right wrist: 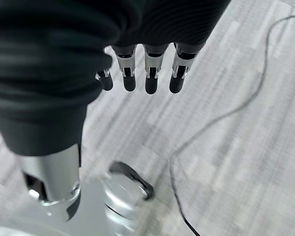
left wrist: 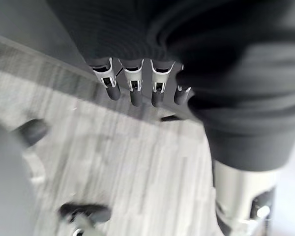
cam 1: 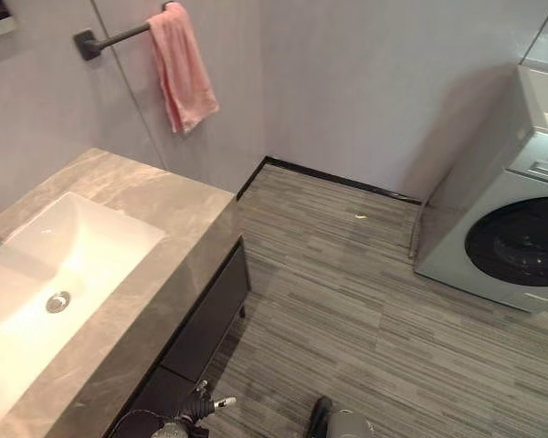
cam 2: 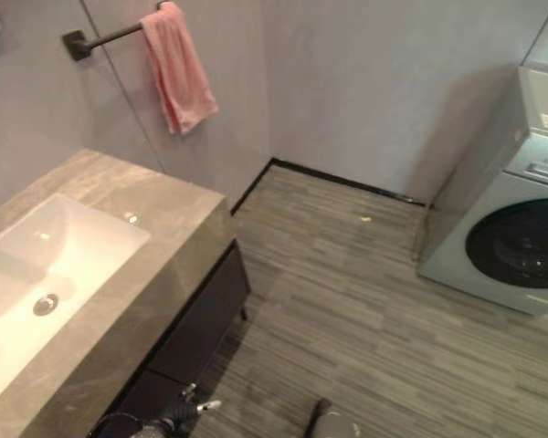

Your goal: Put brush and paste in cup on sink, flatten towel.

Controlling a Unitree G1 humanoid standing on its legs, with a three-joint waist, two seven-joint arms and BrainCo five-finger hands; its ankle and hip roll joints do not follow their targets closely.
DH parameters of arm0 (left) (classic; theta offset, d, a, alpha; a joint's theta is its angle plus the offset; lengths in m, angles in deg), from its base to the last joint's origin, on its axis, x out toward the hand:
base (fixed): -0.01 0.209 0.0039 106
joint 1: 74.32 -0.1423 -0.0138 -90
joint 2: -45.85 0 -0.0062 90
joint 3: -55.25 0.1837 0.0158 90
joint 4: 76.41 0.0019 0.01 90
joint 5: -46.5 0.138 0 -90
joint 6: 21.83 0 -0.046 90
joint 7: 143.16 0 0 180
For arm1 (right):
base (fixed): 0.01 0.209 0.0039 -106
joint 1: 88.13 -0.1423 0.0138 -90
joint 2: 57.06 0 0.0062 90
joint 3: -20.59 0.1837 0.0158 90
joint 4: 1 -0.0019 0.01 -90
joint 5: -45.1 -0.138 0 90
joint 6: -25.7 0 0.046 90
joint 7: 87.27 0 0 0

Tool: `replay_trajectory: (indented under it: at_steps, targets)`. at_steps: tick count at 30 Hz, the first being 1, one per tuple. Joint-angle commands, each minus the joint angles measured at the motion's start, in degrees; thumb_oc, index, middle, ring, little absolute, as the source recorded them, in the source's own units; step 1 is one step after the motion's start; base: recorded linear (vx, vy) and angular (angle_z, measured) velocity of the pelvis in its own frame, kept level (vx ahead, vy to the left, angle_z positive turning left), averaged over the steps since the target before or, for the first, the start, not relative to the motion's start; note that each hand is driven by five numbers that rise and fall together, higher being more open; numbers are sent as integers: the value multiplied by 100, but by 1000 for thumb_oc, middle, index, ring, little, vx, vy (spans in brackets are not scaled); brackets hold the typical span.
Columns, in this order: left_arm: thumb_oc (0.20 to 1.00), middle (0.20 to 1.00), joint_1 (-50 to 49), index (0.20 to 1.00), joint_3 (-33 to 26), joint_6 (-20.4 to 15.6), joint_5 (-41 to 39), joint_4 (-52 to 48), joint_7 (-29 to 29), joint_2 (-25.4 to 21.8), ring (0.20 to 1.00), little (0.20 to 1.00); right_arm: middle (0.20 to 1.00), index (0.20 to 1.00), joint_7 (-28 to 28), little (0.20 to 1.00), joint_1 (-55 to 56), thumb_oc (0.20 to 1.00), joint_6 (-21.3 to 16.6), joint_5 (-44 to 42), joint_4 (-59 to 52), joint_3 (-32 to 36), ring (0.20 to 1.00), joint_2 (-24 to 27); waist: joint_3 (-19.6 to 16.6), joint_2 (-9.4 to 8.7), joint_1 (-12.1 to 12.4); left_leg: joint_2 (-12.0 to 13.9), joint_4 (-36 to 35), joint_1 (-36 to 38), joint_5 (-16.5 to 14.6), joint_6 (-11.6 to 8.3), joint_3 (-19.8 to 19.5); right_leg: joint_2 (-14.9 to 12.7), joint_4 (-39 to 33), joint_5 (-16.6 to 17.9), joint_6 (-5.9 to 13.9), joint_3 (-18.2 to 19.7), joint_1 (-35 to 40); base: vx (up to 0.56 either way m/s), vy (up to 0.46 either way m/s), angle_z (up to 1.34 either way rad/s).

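Note:
A pink towel [cam 1: 181, 68] hangs bunched in folds from the end of a dark wall bar [cam 1: 114, 36], above the far end of the counter. Below it a white sink basin [cam 1: 36, 265] is set in a grey marble counter [cam 1: 178, 228]. My left hand [left wrist: 132, 88] hangs over the striped floor with its fingers relaxed and nothing in them. My right hand [right wrist: 150, 76] also hangs over the floor, fingers straight and holding nothing.
A dark cabinet [cam 1: 210, 319] sits under the counter. A washing machine [cam 1: 511, 219] stands at the right against the wall. Grey striped floor [cam 1: 347, 301] lies open between the counter and the machine.

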Motion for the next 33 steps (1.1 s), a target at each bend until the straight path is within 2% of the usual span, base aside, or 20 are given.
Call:
replay_trajectory:
  at_steps: [1,8,9,10,11,13,15,16,17,19,22,24,26,29,30,31,33]
  targets:
    - [1000,1000,322,1000,-299,-161,211,-13,-119,-47,1000,1000,1000,1000,-52,1000,-88,1000,-52,10,261,-148,1000,2,86,-5,-89,-428,-274,-166,188,91,-14,-608,-940,753,1206,376,1049,26,-141,-63]
    - [1000,1000,604,1000,-293,-145,351,463,-227,44,1000,1000,1000,1000,-52,1000,-67,1000,-109,-191,402,-95,1000,115,-36,58,-83,-147,-219,-202,385,-178,-269,-61,-1625,485,944,399,1509,49,-191,-6]
    - [1000,1000,679,1000,-318,-161,434,544,-268,33,1000,1000,1000,1000,-40,1000,2,1000,-155,-287,342,-25,1000,181,29,24,-81,-31,302,-341,305,-275,-352,73,-1782,433,841,425,1648,65,-194,25]
    - [1000,1000,679,1000,-318,-161,434,545,-268,33,1000,1000,1000,1000,-40,1000,2,1000,-155,-287,342,-25,1000,182,28,25,-82,-29,308,-345,302,-276,-353,74,-1783,433,841,424,1647,-23,-242,15]
    - [1000,1000,744,1000,-347,-157,390,534,-290,9,1000,1000,1000,1000,-39,1000,-18,1000,-177,-283,293,-49,1000,265,164,-60,-25,12,930,-669,320,-324,-542,110,-1840,463,692,433,1658,-50,-130,-1]
    - [1000,1000,762,1000,-404,-182,316,527,-358,-5,1000,1000,1000,1000,-18,1000,-107,1000,-161,-145,334,-163,1000,373,281,-78,144,-139,1237,-872,373,-408,-1412,176,-1928,427,624,633,1710,-5,-82,-12]
    - [1000,1000,789,1000,-432,-204,203,551,-393,-13,1000,1000,1000,1000,-52,1000,-174,1000,-154,-62,392,-167,1000,467,327,-113,256,-228,1024,-1071,357,-448,-2022,149,-2008,430,667,737,1749,22,6,-78]
    - [1000,1000,791,1000,-433,-204,203,552,-393,-14,1000,1000,1000,1000,-52,1000,-176,1000,-154,-61,392,-167,1000,466,309,-119,245,-239,1010,-1091,378,-444,-2030,140,-2008,436,669,728,1728,70,54,-63]
    - [1000,1000,815,1000,-453,-231,144,594,-406,-20,1000,1000,1000,1000,-76,1000,-178,1000,-165,-96,372,-80,1000,530,290,-93,288,-147,657,-1235,540,-471,-2303,111,-2032,450,748,740,1749,89,71,-21]
    - [1000,1000,829,1000,-429,-259,156,639,-404,-29,1000,1000,1000,1000,-48,1000,-278,1000,-201,-107,310,-74,1000,580,279,-17,320,-184,319,-1249,700,-473,-2472,99,-2002,417,800,839,1759,147,145,-6]
    - [1000,1000,805,1000,-396,-260,275,705,-395,-26,1000,1000,1000,1000,-18,1000,-280,1000,-200,-92,321,-80,1000,552,226,10,321,-190,159,-1095,697,-433,-2324,46,-2005,427,821,857,1812,104,123,-41]
    - [1000,1000,820,1000,-326,-280,433,733,-379,-29,1000,1000,1000,1000,-20,1000,-335,1000,-197,-88,318,-87,1000,513,183,22,318,-281,45,-920,632,-370,-2226,-53,-1977,470,877,908,1831,113,182,-23]
    - [1000,1000,843,1000,-304,-283,497,741,-428,-82,1000,1000,1000,1000,-27,1000,-497,1000,-226,-159,119,-161,1000,341,143,-26,393,-420,66,-673,435,-201,-1943,-258,-1858,558,1013,1092,1803,154,248,-41]
    - [1000,1000,846,1000,-329,-285,505,758,-437,-91,1000,1000,1000,1000,-28,1000,-505,1000,-239,-241,-16,-177,1000,229,127,-49,414,-447,84,-608,369,-158,-1875,-317,-1826,573,1058,1093,1816,59,71,-64]
    - [1000,1000,827,1000,-408,-308,373,778,-465,-75,1000,1000,1000,1000,-4,1000,-516,1000,-266,-541,-154,-76,1000,145,102,-57,418,-468,100,-548,304,-128,-1800,-365,-1811,594,1101,1086,1830,64,56,-12]
    - [1000,1000,804,1000,-562,-349,13,716,-511,-56,1000,1000,1000,1000,109,1000,-490,1000,-402,-1482,-452,190,1000,-46,60,-68,386,-478,94,-462,274,-113,-1681,-390,-1818,672,1140,1137,1831,75,66,-12]
    - [1000,1000,770,1000,-602,-367,-97,617,-521,-75,1000,1000,1000,1000,228,1000,-424,1000,-505,-1963,-837,282,1000,-106,28,-83,351,-457,55,-381,277,-125,-1562,-392,-1828,736,1169,1211,1802,47,34,-32]
